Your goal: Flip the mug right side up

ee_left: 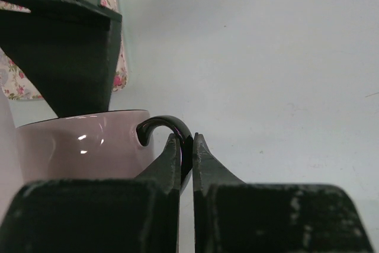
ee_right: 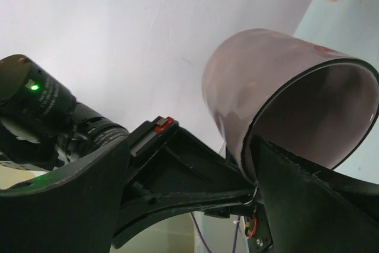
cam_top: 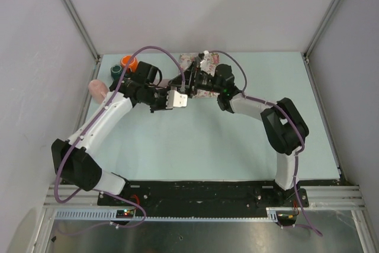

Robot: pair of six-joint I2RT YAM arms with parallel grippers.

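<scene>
— Closest up, see the left gripper (ee_left: 186, 146): pinches the dark handle (ee_left: 164, 124) of the mug (ee_left: 83, 146), both fingers pressed nearly together on it.

— Any gap there?

— Only the handle's own thickness. Looks clamped tight.

— And on the right gripper (ee_right: 189, 146)?

— Stands spread wide. Straddles the rim (ee_right: 278, 96), with one finger (ee_right: 308, 205) right at the open mouth and the other (ee_right: 59, 205) well apart from the pink wall. Squeezes nothing.

— Facing which way?

— Tilts mouth-first toward the right wrist camera. Shows a pale pink wall and a black rim.

— Where, seen from above?

— Held between both grippers over the far middle of the table (cam_top: 237, 140), just left of a floral cloth (cam_top: 204, 62). Lifted clear, not touching down.

— Anything else around?

— Off by the far left corner, behind the left arm: a teal cup (cam_top: 116, 70), an orange thing (cam_top: 129, 61) and a pink thing (cam_top: 98, 89), all well apart from the mug.
</scene>
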